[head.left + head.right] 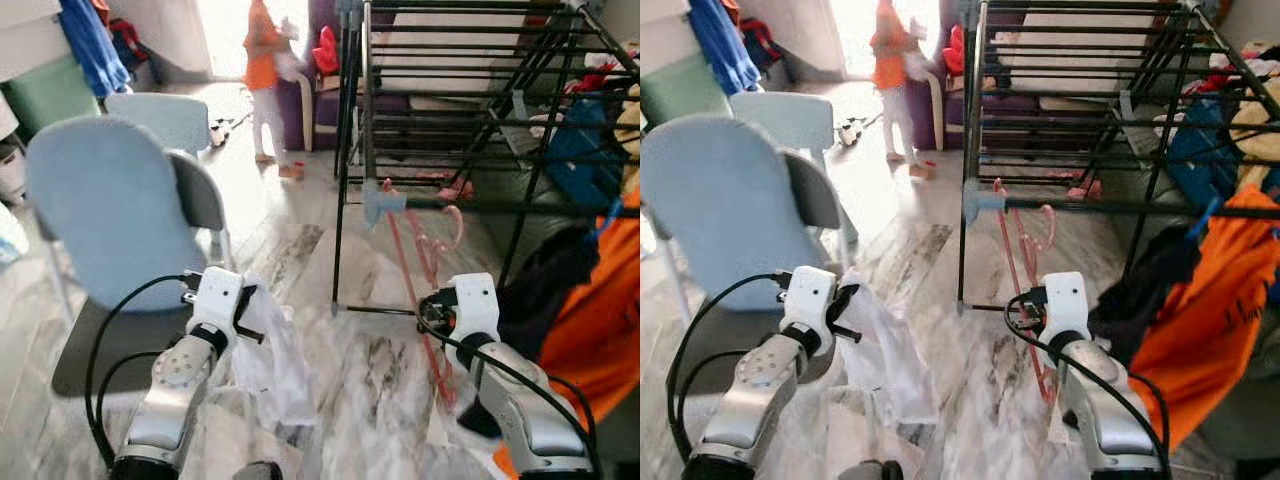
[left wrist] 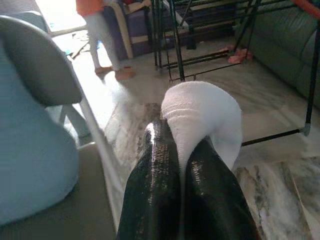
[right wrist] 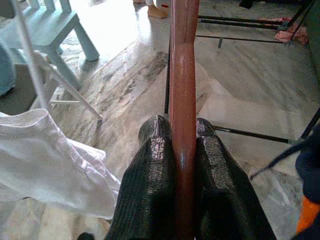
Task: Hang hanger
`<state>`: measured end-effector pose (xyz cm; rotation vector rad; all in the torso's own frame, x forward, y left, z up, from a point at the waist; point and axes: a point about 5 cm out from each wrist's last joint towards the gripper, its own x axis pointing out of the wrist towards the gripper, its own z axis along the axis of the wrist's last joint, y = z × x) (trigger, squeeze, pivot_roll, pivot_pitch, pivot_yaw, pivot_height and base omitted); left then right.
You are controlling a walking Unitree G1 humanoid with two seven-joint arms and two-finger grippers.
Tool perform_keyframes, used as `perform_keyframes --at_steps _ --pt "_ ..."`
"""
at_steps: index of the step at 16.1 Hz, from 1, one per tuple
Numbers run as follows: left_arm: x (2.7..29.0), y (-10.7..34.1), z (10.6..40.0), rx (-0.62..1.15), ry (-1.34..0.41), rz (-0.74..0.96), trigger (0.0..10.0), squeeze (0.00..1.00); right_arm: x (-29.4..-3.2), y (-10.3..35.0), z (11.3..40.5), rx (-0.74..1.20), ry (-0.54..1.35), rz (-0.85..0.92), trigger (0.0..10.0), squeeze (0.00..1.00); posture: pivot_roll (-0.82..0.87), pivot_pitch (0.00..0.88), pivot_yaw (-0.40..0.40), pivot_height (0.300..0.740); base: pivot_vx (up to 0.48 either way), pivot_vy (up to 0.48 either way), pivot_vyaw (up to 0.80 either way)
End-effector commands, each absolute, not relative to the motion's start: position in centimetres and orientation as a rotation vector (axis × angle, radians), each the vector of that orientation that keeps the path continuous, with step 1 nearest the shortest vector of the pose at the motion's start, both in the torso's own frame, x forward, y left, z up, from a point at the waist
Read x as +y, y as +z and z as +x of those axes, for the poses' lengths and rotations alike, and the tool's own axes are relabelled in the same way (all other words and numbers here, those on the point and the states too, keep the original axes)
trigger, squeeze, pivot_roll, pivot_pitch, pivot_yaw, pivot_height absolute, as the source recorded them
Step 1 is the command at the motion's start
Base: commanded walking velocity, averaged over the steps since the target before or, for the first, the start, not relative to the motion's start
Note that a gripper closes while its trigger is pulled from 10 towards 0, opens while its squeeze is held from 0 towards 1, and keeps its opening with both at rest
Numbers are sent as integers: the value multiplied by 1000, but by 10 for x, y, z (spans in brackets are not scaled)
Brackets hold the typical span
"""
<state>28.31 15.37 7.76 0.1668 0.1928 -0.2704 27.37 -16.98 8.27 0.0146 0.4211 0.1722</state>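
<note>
Two pairs of black fingers are both occupied: the right gripper (image 3: 182,150) is clamped on the stem of a red hanger (image 1: 412,270), while the left gripper (image 2: 181,165) pinches a fold of white cloth (image 1: 272,360). From the right fingers the hanger runs up toward 11 o'clock, its top reaching the lower front rail of the black drying rack (image 1: 440,205), beside a blue corner cap (image 1: 383,203). Whether the hook already sits over that rail cannot be made out; the pink loop there is part of the same hanger. The step in hand looks like bringing the hanger to the rail; the next move would call for lifting the hook over the bar and letting go. An orange garment (image 1: 590,320) drapes the rack at 3 o'clock, a pale blue chair (image 1: 110,210) stands at 9 o'clock, and a person in orange (image 1: 265,70) stands at 12 o'clock, washed out by backlight.
</note>
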Motion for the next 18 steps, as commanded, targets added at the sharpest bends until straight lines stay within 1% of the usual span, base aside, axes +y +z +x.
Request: perform_keyframes --at_steps 1,12,14,18 --pt "156 85 284 161 -257 181 10000 0 -169 84 276 409 173 16 10000 0 -106 0 30 740 -375 0 0" --pt "153 89 281 155 -289 240 10000 0 -168 85 281 393 149 36 10000 0 -99 0 34 740 -394 0 0" --pt "161 99 283 96 -284 327 10000 0 -164 90 284 355 135 55 10000 0 -82 0 30 740 -386 0 0" --pt "173 108 290 49 -239 295 10000 0 -157 88 295 311 105 90 10000 0 -45 0 36 740 -307 0 0"
